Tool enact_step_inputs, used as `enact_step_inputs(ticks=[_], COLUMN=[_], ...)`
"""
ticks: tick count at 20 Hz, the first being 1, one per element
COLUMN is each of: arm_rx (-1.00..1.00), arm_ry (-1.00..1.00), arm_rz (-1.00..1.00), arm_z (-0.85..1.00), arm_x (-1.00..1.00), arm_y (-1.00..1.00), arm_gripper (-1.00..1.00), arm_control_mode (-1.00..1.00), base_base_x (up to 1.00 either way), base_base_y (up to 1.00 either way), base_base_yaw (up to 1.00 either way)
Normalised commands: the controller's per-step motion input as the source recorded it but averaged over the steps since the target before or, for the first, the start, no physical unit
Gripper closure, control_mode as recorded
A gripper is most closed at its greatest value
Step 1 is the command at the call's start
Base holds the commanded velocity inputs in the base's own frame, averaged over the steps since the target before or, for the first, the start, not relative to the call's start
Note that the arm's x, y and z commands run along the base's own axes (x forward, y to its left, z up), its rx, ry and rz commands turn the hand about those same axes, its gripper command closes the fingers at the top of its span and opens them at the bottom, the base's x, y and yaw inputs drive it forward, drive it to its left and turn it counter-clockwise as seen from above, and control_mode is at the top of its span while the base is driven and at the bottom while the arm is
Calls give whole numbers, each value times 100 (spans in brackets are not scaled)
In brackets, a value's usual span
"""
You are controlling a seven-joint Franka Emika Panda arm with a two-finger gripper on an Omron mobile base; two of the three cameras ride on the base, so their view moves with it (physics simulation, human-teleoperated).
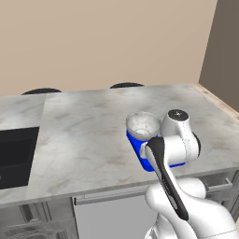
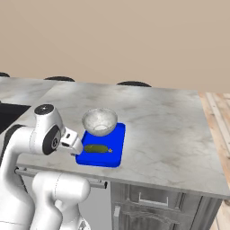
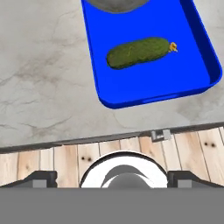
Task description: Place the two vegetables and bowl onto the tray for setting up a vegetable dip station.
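The cucumber (image 3: 138,53) lies flat on the blue tray (image 2: 114,158), its long axis running across the tray's width, parallel to the counter's (image 1: 84,140) front edge, the yellowish tip toward the tray's right rim. The bowl (image 2: 99,121) sits on the tray's far end; in the hand view it is cut off at the top. The tray rests close to the counter's front edge, with bare marble to either side. The gripper (image 3: 112,177) hangs before that edge, jaws wide apart, holding nothing.
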Motion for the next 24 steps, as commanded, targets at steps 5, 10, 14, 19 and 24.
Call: enact_step_inputs(ticks=[5, 10, 14, 19, 24], arm_rx=[0, 0, 0, 0, 0], arm_ry=[0, 0, 0, 0, 0], arm_rz=[9, 0, 0, 0, 0], arm_z=[1, 0, 0, 0, 0], arm_x=[-16, 0, 0, 0, 0], arm_y=[0, 0, 0, 0, 0], arm_gripper=[-100, -100, -100, -100, -100], arm_control_mode=[-100, -100, -100, -100, 100], base_base_x=[0, 0, 0, 0, -1], base_base_y=[0, 0, 0, 0, 0], base_base_yaw=[0, 0, 0, 0, 0])
